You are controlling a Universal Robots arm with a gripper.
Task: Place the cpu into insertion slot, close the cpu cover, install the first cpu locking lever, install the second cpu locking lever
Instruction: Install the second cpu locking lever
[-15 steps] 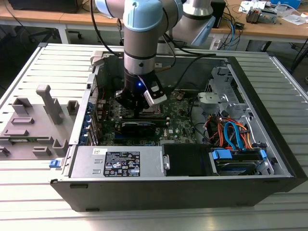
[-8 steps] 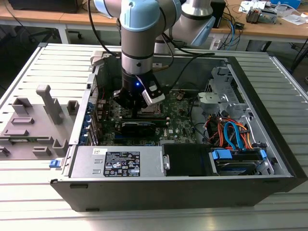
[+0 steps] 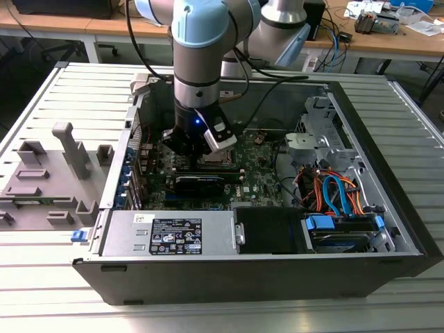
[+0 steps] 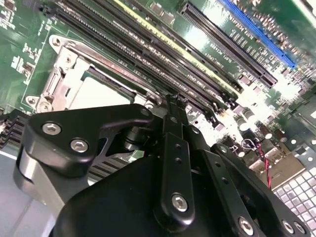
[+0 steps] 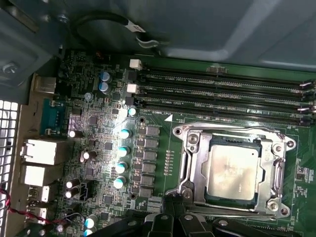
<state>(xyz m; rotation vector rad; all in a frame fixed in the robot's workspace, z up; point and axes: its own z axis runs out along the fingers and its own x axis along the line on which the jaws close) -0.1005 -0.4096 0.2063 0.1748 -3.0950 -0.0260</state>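
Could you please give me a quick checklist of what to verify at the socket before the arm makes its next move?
1. The cpu lies in the insertion slot: ok, its silvery top sits square inside the rim.
2. The cpu cover is down around the chip: ok, the frame lies flat in the first wrist view.
3. Both locking levers latched: cannot tell.
4. The end effector is at the socket's edge: ok, its tip is beside the frame in both wrist views.
5. End effector carries nothing: ok.
6. Memory slots beside the socket are unobstructed: ok.
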